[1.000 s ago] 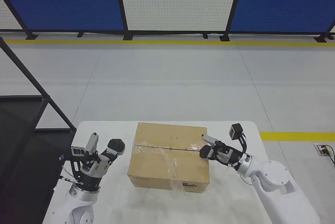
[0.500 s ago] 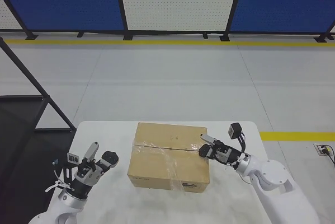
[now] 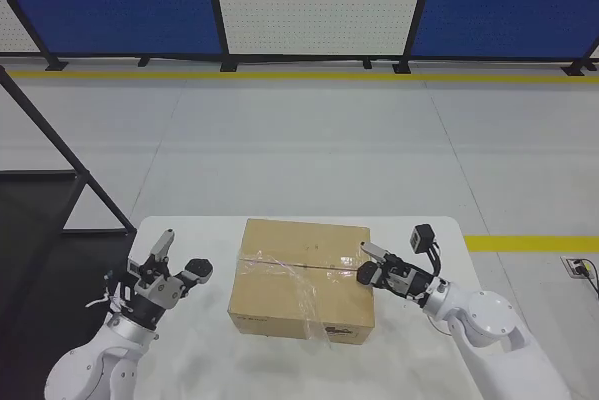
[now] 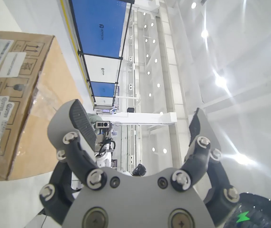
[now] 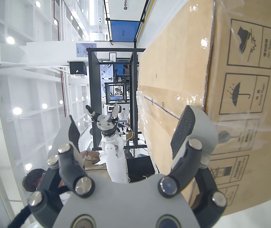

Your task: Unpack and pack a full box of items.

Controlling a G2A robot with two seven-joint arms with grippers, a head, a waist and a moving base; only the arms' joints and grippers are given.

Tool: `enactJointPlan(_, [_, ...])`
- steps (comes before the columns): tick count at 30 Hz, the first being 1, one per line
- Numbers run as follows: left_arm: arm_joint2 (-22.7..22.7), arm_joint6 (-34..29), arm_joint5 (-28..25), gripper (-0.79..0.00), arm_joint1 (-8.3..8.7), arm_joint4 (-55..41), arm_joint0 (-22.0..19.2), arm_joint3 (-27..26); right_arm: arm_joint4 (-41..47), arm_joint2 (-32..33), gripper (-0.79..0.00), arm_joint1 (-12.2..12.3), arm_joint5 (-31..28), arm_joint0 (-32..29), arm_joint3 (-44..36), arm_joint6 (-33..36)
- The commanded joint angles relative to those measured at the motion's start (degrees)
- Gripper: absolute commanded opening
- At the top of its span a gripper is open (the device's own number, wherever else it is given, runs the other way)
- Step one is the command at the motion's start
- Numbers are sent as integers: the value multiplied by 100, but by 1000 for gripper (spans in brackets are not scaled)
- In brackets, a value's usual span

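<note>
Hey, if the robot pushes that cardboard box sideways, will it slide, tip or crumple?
The cardboard box sits broad and low on the table, so it probably slides rather than tips. Its flaps lie flat under clear tape, so it likely stays stiff. The glossy tape may be slippery to grip.
</note>
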Motion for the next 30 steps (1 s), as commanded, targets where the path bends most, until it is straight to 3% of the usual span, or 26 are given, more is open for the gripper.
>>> enactJointPlan(1, [60, 55, 249, 0, 21, 84, -200, 151, 0, 19, 0, 6, 1, -34, -16, 13])
enactJointPlan(7, [218, 52, 715, 0, 97, 340, -694, 544, 6, 54, 0, 15, 9, -122, -67, 21])
enactJointPlan(14, [436, -370, 416, 0, 182, 755, -771, 767, -20, 23, 0, 10, 62, -115, -105, 12])
enactJointPlan(20, [604, -770, 319, 0, 233, 690, -1131, 1265, -52, -48, 0, -6, 129, -31, -96, 7])
enactJointPlan(30, [1078, -855, 345, 0, 274, 886, -1690, 1904, -53, -74, 0, -18, 120, -9, -79, -27])
